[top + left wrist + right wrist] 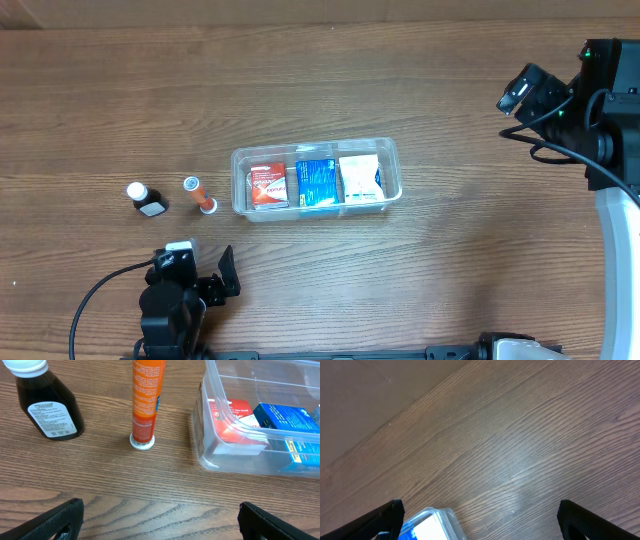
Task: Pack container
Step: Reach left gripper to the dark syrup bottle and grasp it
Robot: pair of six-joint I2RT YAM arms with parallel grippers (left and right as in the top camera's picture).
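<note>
The clear plastic container (316, 151) sits mid-table and holds a red box (268, 186), a blue box (317, 183) and a white box (360, 180) side by side. A dark brown bottle (147, 200) and an orange tube (198, 195) stand to its left. My left gripper (205, 278) is open and empty near the front edge, short of the tube (145, 400), the bottle (47, 407) and the container's left end (207, 455). My right gripper (522, 92) is open and empty at the far right, raised; a container corner (447, 517) shows in its view.
Bare wood-grain tabletop (450, 260) lies around the objects. The right arm's forearm, wrist and cables (610, 150) are at the right edge. The table's far edge (395, 422) shows in the right wrist view.
</note>
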